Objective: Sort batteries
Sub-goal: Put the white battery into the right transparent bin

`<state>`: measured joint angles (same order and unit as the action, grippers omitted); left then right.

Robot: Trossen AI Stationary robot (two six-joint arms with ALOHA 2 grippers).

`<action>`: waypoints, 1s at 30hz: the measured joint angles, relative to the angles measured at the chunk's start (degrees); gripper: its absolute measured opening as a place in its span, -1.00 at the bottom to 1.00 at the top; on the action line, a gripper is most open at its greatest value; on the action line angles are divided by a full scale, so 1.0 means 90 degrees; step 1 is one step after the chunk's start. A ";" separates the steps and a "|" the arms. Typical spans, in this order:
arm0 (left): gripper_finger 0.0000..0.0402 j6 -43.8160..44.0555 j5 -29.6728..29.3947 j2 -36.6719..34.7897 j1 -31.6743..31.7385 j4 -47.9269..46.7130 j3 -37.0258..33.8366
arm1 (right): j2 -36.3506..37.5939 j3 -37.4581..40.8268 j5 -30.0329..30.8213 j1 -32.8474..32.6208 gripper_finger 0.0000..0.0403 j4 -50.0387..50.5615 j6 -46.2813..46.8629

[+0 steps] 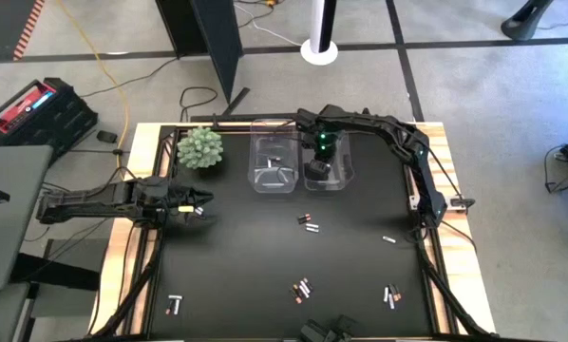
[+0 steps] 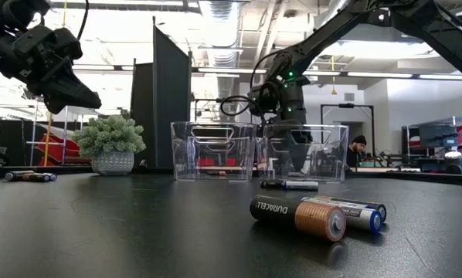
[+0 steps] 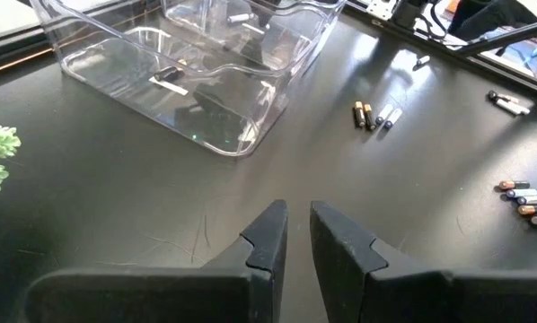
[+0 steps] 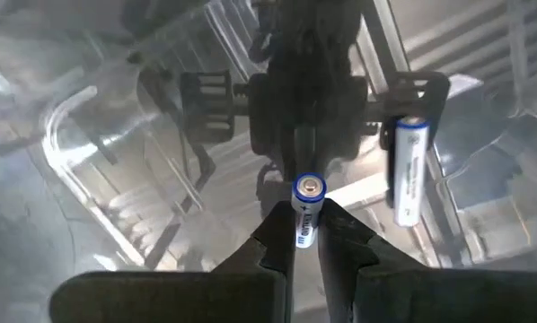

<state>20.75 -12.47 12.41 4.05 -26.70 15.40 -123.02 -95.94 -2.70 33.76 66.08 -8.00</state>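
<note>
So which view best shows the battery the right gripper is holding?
The right wrist view: the white battery sits between the right gripper fingers, above the clear bin. High and low views show only the arm over the bins; the left wrist view misses it.

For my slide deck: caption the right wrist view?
Right gripper holds a white battery over a clear bin.

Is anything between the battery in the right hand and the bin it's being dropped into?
Nothing visible. The right hand holds a white battery directly over the right clear bin, whose floor shows below it with another white battery lying off to one side.
</note>
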 joint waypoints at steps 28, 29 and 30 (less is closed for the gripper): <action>-0.75 0.0003 0.0000 0.0002 0.0002 0.0005 0.0000 | 0.0612 0.0005 -0.0012 0.0143 -0.56 -0.0053 0.0760; -0.75 0.0004 0.0000 0.0001 0.0002 0.0006 0.0000 | 0.0751 0.0005 -0.0012 0.0143 -0.56 -0.0063 0.0806; -0.75 0.0005 0.0000 0.0002 0.0001 0.0005 0.0000 | 0.0891 0.0005 -0.0015 0.0153 -0.56 -0.0070 0.0854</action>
<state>20.80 -12.47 12.43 4.06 -26.65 15.40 -115.00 -95.90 -2.83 35.14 65.45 -0.31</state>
